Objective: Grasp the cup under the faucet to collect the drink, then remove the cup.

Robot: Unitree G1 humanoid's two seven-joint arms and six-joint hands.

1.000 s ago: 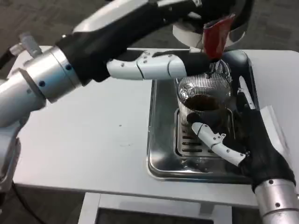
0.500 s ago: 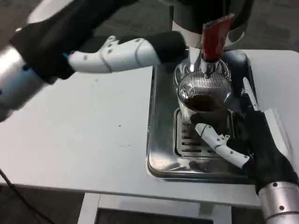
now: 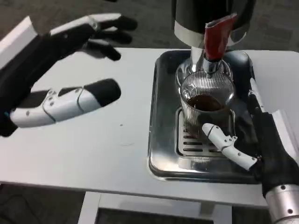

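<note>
A ribbed clear cup [image 3: 205, 95] with dark drink in it stands on the drip grate [image 3: 187, 142] under the silver faucet [image 3: 206, 63] of a black dispenser [image 3: 210, 16] with a red lever [image 3: 217, 35]. My right hand [image 3: 261, 144] wraps around the cup from the right. Its thumb [image 3: 224, 142] lies across the cup's lower front, and its fingers [image 3: 254, 95] stand up by the cup's right side. My left hand [image 3: 60, 70] hovers over the table's left half, well away from the dispenser, with fingers spread and nothing in them.
The dispenser and grate sit in a silver tray [image 3: 161, 121] on the white table [image 3: 103, 149]. The white piece [image 3: 282, 126] right of the tray is part of my right hand. The table's front edge runs close below the tray.
My left hand has pulled back from the red lever, moving left and toward the camera, and its fingers have closed a little. The right hand stays at the cup, which has not moved.
</note>
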